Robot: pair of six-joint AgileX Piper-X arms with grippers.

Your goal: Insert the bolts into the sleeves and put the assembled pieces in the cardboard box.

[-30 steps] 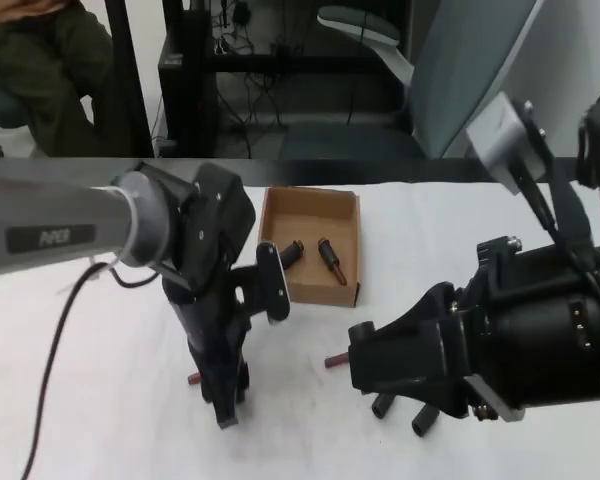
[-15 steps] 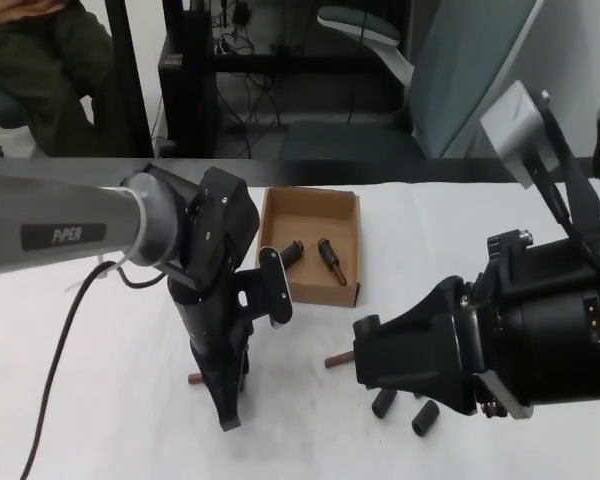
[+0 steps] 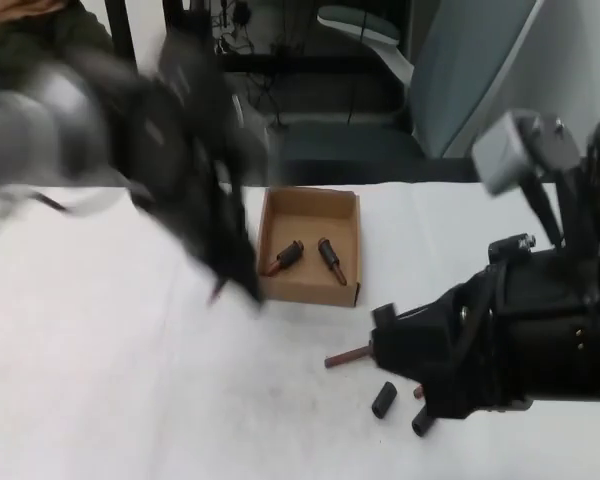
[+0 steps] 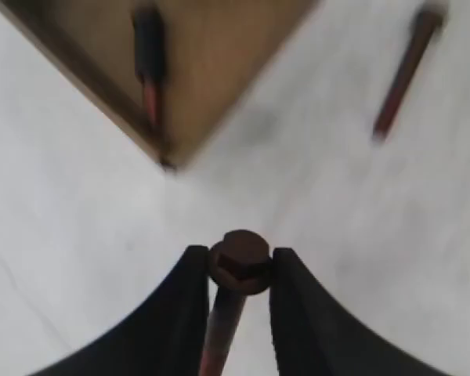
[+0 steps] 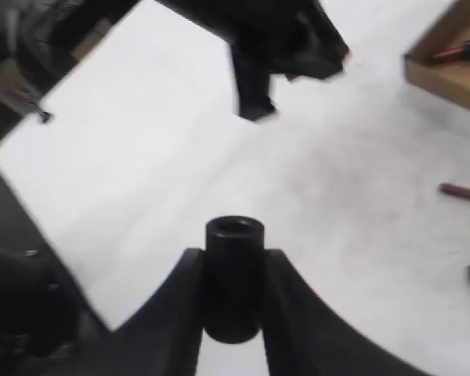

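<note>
While the left gripper [image 4: 239, 258] pinches a bolt [image 4: 236, 266] by its head between its 2 fingers, the right gripper [image 5: 233, 257] squeezes a black sleeve [image 5: 233, 235] between its own 2 fingers. The sleeve's open hole faces away from the gripper. The bolt's reddish stem runs back between the left fingers.

In the high view, the left arm [image 3: 170, 140] is up over the white table [image 3: 100, 380], just beside the left wall of the cardboard box [image 3: 310, 205]. It is too blurry there to make out the bolt. The right arm [image 3: 520, 340] is low at the right side of the table.

Inside the box lie 2 finished parts: a put-together piece [image 3: 285, 257] and, beside it, a second put-together piece [image 3: 330, 260]. They are not touching.

On the table in front of the box lies 1 loose bolt [image 3: 348, 356]. Near it lies a loose sleeve [image 3: 384, 399]. A second loose sleeve [image 3: 422, 422] sits right at the edge of the right arm.
</note>
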